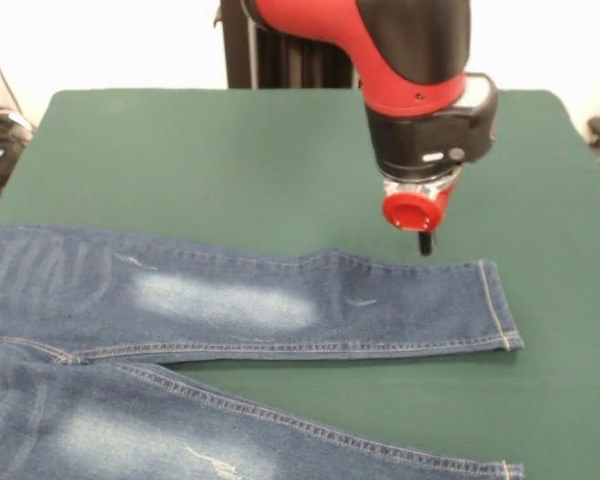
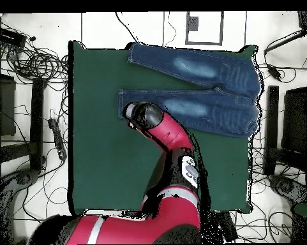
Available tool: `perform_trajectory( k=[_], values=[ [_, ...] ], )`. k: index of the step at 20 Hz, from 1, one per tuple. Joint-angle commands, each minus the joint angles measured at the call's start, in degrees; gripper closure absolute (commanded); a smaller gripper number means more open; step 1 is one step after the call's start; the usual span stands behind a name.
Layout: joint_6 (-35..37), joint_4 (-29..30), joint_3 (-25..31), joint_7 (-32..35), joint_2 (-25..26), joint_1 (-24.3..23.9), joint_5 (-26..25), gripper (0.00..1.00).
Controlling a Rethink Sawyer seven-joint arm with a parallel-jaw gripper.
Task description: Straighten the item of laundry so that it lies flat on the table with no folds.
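The blue denim jeans (image 1: 230, 300) lie spread on the dark green table (image 1: 210, 160), waist at the left of the front view, both legs running right to the hemmed cuffs. Faded whitish patches mark the thighs. A slight ripple shows along the upper leg's top edge. In the overhead view the jeans (image 2: 200, 86) lie at the far side of the table (image 2: 98, 153). My gripper (image 1: 425, 243) hangs just above the table, a little beyond the upper leg near its cuff; only a dark tip under the red disc shows. The arm head (image 2: 143, 115) covers it from above.
The robot pedestal (image 1: 280, 50) stands at the table's far edge. Cables and dark equipment (image 2: 28, 96) lie on the floor around the table. The table's right edge (image 1: 580, 150) is well away from the arm.
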Motion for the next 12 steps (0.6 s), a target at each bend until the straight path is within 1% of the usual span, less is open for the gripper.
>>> perform_trajectory(
  k=[1,4,9,12],
  values=[
    [17.9,-12.2,-4.9,-5.3,4.4,2.0,-14.5,1.00],
    [17.0,-12.1,-3.9,-3.8,4.6,1.0,-15.6,1.00],
    [16.6,-10.0,-1.1,-1.3,2.2,-0.4,-17.9,1.00],
    [16.6,-9.5,-0.5,-0.5,1.5,-0.7,-19.1,1.00]
  ],
)
